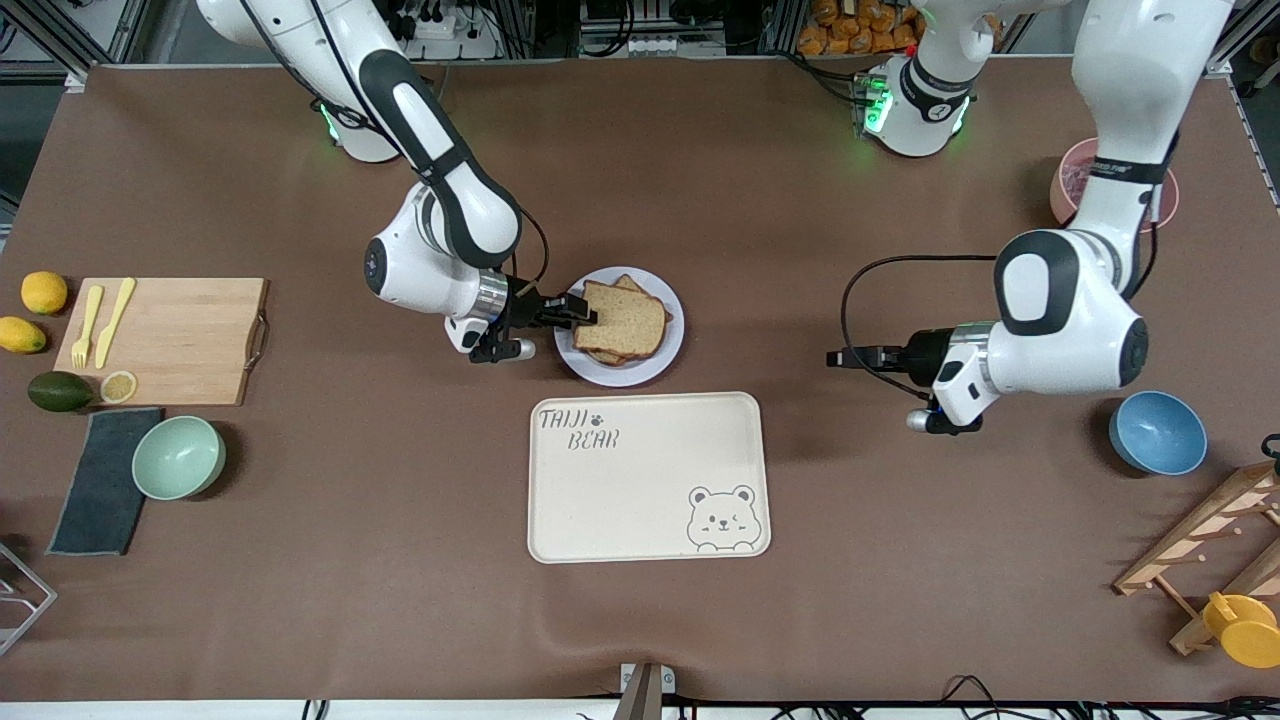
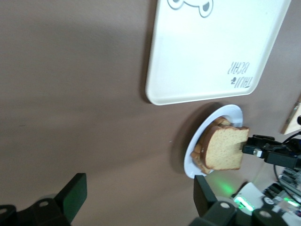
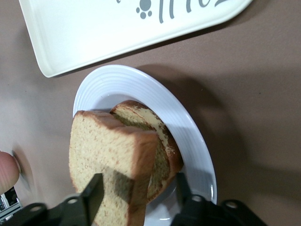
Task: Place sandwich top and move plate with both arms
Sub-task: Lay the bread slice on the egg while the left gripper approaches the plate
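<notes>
1. Front view gives you the whole surface (image 1: 300, 600): the plate (image 1: 668, 365) sits near the middle, just beside the cream tray (image 1: 648, 476) and farther from the front camera than it.
2. Your right hand (image 1: 578, 312) is at the plate's rim on the right arm's side, with the sandwich top (image 1: 625, 322) lying tilted over the lower sandwich (image 1: 612, 357).
3. In the right wrist view the two fingers (image 3: 93, 193) stand apart on either side of the slice's edge. One finger is touching or nearly touching the bread, the other shows a gap, so you cannot say the slice is gripped.
4. That same view cuts off the lower part of the slice and the fingers' roots. You see only a crust and a pale layer of the lower sandwich, and its filling is hidden.
5. Your left hand (image 1: 838, 357) moves above bare surface toward the left arm's end, well apart from the plate, its fingers spread wide.
6. The left wrist view shows only the dark finger tips (image 2: 73, 195) at the frame edge, with the plate (image 2: 195, 141), the slice (image 2: 225, 148) and the right hand (image 2: 263, 146) farther off.
7. A pink bowl (image 1: 1068, 180) is mostly hidden by the left arm.
</notes>
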Robot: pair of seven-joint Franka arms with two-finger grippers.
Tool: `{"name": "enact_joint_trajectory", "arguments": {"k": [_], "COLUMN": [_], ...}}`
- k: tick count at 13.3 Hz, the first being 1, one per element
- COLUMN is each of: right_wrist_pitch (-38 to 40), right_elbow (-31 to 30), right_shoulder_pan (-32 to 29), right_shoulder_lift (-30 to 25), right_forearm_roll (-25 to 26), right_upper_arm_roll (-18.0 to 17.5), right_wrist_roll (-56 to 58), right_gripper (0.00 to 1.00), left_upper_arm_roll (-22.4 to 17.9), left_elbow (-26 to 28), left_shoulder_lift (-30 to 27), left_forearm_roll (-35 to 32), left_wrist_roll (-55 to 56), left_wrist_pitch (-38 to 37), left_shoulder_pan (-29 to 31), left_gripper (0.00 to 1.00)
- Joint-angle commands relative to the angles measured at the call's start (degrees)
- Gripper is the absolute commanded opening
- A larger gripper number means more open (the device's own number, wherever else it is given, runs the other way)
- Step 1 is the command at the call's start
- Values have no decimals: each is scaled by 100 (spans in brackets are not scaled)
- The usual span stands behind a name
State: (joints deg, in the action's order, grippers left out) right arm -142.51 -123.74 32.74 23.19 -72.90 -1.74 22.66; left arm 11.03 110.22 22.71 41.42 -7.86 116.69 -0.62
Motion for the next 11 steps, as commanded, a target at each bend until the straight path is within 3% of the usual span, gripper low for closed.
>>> {"name": "enact_joint_trajectory", "arguments": {"k": [1,4,6,8,11], "right_wrist_pitch": [12,135,564,968,1758], "right_elbow": [-10,86,332,517,964], "right_shoulder_pan": [13,-83,-163,-180,-198], "right_shoulder_lift": [-165,-236,-341,-429,-421], "right_forearm_roll": [-49,389,1151,1716,1989], "right_upper_arm_roll": [51,86,191,463,1060], "right_wrist_roll": [-191,-454,-1251,-1737,-1783], "right_gripper": [72,71,71,72,73], "left_upper_arm_roll": [109,198,207,216,233], "left_elbow": [350,737,878,1010,1019], "left_shoulder_lift": [-12,110,338,523,752], "left_forearm_roll": [681,1944,2850,3747,4303], "left_wrist_roll": [-372,-1503,-2636,-3639,-4231], "left_wrist_pitch": [459,838,838,829,829], "left_shoulder_pan": [-157,-289,-307,-403,-561], "left_gripper": [100,100,100,100,100]}}
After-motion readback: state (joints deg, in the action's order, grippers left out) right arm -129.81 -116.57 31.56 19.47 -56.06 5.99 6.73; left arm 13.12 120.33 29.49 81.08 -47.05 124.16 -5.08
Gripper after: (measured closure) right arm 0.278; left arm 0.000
